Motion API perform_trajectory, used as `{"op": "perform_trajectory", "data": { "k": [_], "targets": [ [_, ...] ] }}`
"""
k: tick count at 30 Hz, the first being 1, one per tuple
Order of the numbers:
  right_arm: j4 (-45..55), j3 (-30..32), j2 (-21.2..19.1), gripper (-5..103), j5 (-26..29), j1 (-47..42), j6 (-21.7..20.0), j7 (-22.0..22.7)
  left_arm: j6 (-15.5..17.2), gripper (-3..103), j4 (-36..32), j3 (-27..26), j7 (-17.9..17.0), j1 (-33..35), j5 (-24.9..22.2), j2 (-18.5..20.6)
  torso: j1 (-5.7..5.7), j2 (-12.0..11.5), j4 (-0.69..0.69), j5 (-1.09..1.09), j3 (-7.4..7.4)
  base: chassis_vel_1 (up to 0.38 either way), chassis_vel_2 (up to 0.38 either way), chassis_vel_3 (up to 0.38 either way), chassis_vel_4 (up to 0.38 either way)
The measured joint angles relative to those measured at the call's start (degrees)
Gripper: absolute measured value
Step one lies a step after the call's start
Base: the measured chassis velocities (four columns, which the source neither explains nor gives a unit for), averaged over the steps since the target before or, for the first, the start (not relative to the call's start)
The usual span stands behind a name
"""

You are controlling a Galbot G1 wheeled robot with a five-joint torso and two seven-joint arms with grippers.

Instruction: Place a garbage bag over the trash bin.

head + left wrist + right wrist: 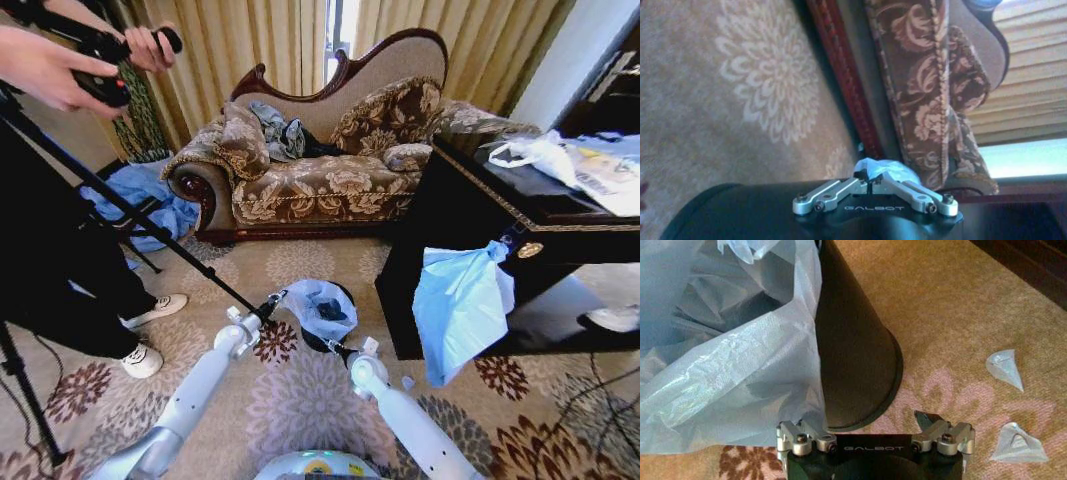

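Note:
The trash bin (343, 296) is small and black and stands on the carpet in front of me. The light-blue garbage bag (318, 305) sits in its mouth and spills over the rim. My left gripper (276, 299) is at the bag's left edge. In the left wrist view this gripper (871, 181) is shut on a pinch of the garbage bag (885, 169) above the bin's black wall (740, 210). My right gripper (334, 349) is at the bin's near side. In the right wrist view it (867, 427) stands open, low beside the trash bin (853, 350), where the bag (727, 345) drapes down the wall.
A patterned sofa (320, 180) stands behind the bin. A dark table (480, 230) on the right has a larger bunch of blue plastic (460, 300) hanging from it and a white bag (540, 150) on top. A person and a tripod (120, 200) stand on the left. Plastic scraps (1005, 367) lie on the carpet.

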Motion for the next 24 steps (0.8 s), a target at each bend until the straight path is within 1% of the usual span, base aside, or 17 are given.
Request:
{"op": "perform_trajectory", "data": {
  "k": [4, 10, 12, 24],
  "targets": [
    [0.1, 0.0, -0.4, 89, -0.1, -0.5, 0.0, 0.0, -0.2, 0, 1.4, -0.4, 0.2, 0.4, 1.5, -1.2, 0.0, 0.0, 0.0, 0.0, 0.0, 0.0, 0.0, 0.0, 0.0],
    [0.5, -0.2, -0.8, 88, -0.7, -1.2, -0.1, -0.3, -0.4, 0, 1.9, -1.0, 0.5, 1.2, 2.1, -1.2, 0.0, 0.0, 0.01, 0.0, 0.0, 0.0, 0.0, 0.0, 0.0],
    [-0.4, -0.2, -0.4, 88, -1.7, -1.3, -0.1, -0.5, -0.5, 0, 3.0, -1.2, 0.8, 1.1, 2.8, -1.5, 0.0, 0.0, 0.01, -0.01, 0.0, 0.0, 0.0, 0.0, 0.0],
    [-4.6, -0.2, 0.0, 88, -5.4, 1.2, 0.2, -2.3, -1.2, 0, 9.0, -1.3, 2.4, -2.6, 6.4, -3.8, 0.0, 0.0, 0.01, 0.0, 0.0, 0.0, 0.0, 0.0, 0.0]
  ]
}}
